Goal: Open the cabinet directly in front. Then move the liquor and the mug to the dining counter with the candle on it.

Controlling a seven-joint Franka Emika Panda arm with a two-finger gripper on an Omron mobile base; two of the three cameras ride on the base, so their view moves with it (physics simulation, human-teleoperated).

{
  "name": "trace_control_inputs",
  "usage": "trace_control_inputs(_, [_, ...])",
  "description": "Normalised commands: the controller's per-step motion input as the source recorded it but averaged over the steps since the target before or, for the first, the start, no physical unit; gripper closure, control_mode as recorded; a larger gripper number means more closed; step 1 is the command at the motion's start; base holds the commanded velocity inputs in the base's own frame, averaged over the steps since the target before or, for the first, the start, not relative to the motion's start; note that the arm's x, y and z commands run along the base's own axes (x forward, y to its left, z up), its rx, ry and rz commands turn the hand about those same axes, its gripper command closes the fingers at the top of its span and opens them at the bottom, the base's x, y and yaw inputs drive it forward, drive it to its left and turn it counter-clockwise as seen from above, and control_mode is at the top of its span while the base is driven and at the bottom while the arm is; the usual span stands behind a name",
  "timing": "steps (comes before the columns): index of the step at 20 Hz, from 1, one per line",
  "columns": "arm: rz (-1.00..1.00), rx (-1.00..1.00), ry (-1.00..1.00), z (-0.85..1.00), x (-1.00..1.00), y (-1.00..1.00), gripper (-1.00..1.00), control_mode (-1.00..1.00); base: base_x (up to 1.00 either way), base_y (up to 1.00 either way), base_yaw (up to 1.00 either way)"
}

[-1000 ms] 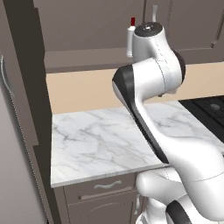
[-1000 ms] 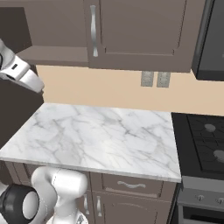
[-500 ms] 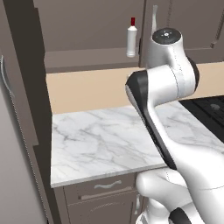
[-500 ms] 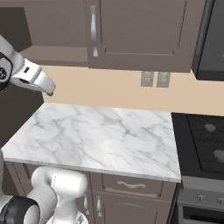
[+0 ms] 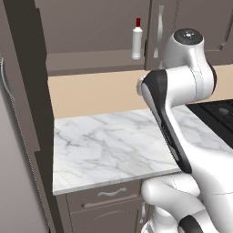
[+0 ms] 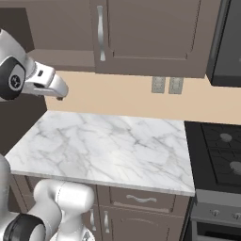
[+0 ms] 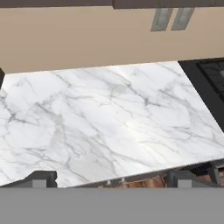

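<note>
Item: cabinet [image 5: 91, 32], left door swung open; the liquor [image 5: 136, 40] stands upright at its front edge. I see no mug from here.
Item: fingers [image 7: 109, 180], spread wide, holding nothing, hovering over the marble table [image 7: 109, 122].
Step in hand, as I judge it: only the left door is open and opening the right door comes next. That calls for lifting the hand to shelf height and closing on the right door's handle.

Marble worktop [image 6: 117, 150], beige backsplash [image 6: 127, 96], black stove [image 6: 221, 155]
</note>
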Motion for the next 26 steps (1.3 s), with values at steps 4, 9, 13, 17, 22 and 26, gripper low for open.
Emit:
trace_control_inputs(4, [0.11,0.00,0.00,0.00,0.12,-0.10,-1.00,-1.00,0.00,0.00,0.00])
trace_control_inputs(9, [0.08,0.00,0.00,0.00,0.13,-0.14,-1.00,-1.00,0.00,0.00,0.00])
trace_control_inputs(13, [0.06,0.00,0.00,0.00,0.14,-0.13,-1.00,-1.00,0.00,0.00,0.00])
trace_control_inputs(17, [0.05,0.00,0.00,0.04,0.13,-0.13,-1.00,-1.00,0.00,0.00,0.00])
trace_control_inputs(22, [0.03,0.00,0.00,0.09,0.14,-0.12,-1.00,-1.00,0.00,0.00,0.00])
trace_control_inputs(26, [0.00,0.00,-0.01,0.17,0.14,-0.12,-1.00,-1.00,0.00,0.00,0.00])
